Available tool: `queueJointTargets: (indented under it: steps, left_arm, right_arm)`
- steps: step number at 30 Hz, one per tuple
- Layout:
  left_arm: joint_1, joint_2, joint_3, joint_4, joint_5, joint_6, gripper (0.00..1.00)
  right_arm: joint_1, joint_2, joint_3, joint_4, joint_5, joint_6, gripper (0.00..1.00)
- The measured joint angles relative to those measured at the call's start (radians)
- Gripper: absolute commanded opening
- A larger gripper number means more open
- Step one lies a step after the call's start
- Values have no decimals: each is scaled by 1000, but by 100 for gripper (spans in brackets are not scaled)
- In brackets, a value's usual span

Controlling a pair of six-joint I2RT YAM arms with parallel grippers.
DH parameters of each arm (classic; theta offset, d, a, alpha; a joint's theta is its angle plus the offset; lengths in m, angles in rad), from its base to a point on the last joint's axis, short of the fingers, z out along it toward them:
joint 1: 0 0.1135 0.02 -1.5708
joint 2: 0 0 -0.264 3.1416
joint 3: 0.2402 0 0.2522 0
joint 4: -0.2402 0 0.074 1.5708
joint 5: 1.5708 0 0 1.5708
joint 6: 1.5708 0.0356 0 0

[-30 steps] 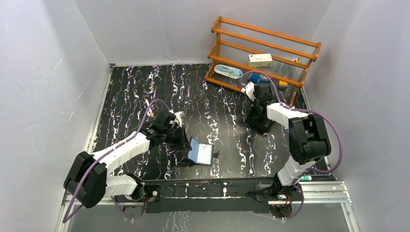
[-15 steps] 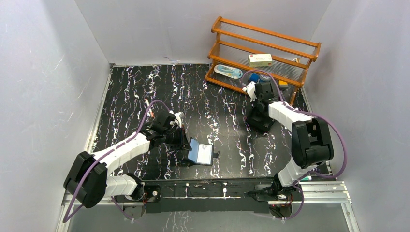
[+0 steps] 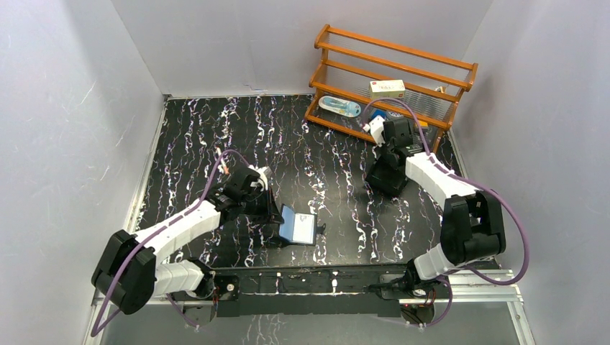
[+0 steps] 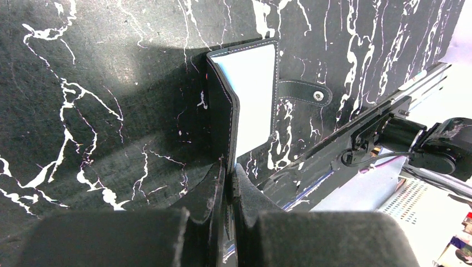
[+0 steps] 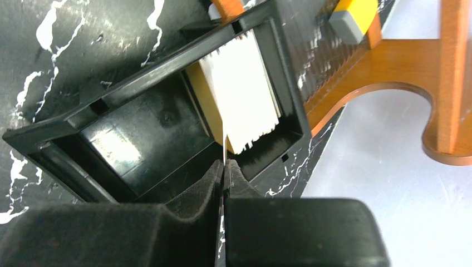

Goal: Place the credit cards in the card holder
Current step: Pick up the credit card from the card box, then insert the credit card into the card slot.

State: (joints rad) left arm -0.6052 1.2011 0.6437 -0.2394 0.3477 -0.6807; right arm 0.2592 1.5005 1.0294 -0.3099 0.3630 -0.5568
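The black card holder (image 3: 299,227) stands open on the table near the front, its silvery-blue inner face (image 4: 253,94) showing and its snap tab (image 4: 303,92) lying flat. My left gripper (image 4: 227,167) is shut on the holder's upright black cover; in the top view it (image 3: 271,209) is at the holder's left. The credit cards (image 5: 245,94), white with a tan one behind, stand in an open black box (image 5: 139,83). My right gripper (image 5: 224,162) is shut on one thin white card (image 5: 224,139), seen edge-on above the box (image 3: 388,181).
An orange wooden rack (image 3: 392,72) stands at the back right, just behind the black box, holding a white carton (image 3: 387,88) and a blue item (image 3: 339,106). A yellow-grey block (image 5: 350,14) lies by the rack foot. Grey walls close in on three sides.
The right arm's elbow has swung right and the wrist has shifted slightly back toward the rack, over the box. The left arm and card holder have barely moved.
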Motion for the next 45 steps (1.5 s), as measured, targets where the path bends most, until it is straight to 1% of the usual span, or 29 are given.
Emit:
queueJointTargets:
  steps: [1,3,7,10,14,15,18,21,25,26,27,28,30,32,35,40,43,45]
  left_arm:
    - [0,-5,0,0,0,-1,0]
    - [0,-14,0,-2,-1,-3,0]
    - [0,-26,0,-4,-10,-10,0]
    - [0,-32,-10,9,-17,-31,0]
    - [0,-71,-58,59,-14,-90,0]
    - [0,-102,-95,111,-4,-138,0]
    - [0,-133,-147,211,18,-219,0]
    - [0,-136,-187,305,24,-278,0]
    - [1,-122,-236,391,18,-324,0]
    - [1,-111,-245,404,16,-330,0]
    - [1,-99,-249,412,15,-335,0]
    - [1,-87,-254,420,12,-338,0]
    - [1,-74,-258,418,6,-338,0]
    - [1,-68,-258,410,-2,-330,0]
    - [1,-69,-258,393,-16,-314,1]
    - [1,-71,-257,333,-53,-282,3]
    - [1,-76,-257,290,-77,-261,0]
    - [1,-77,-257,264,-90,-245,0]
  right_arm:
    - [0,2,-6,-1,-2,-2,7]
    - [0,10,-7,-8,-5,-2,0]
    - [0,22,18,-52,-20,18,0]
    - [8,28,78,-112,-33,76,0]
    - [50,22,152,-180,3,196,0]
    - [64,21,175,-212,9,232,0]
    - [98,21,256,-303,-2,351,0]
    - [123,6,309,-343,-51,458,0]
    - [154,-79,301,-350,-174,606,0]
    - [162,-116,289,-344,-220,654,0]
    - [163,-121,288,-343,-224,659,0]
    - [175,-167,274,-334,-283,723,0]
    - [183,-213,240,-296,-355,798,0]
    - [195,-251,185,-248,-429,881,0]
    - [217,-285,59,-141,-547,1033,0]
    - [262,-270,-162,47,-714,1284,0]
    - [290,-243,-240,130,-769,1390,0]
    - [314,-227,-261,166,-783,1428,0]
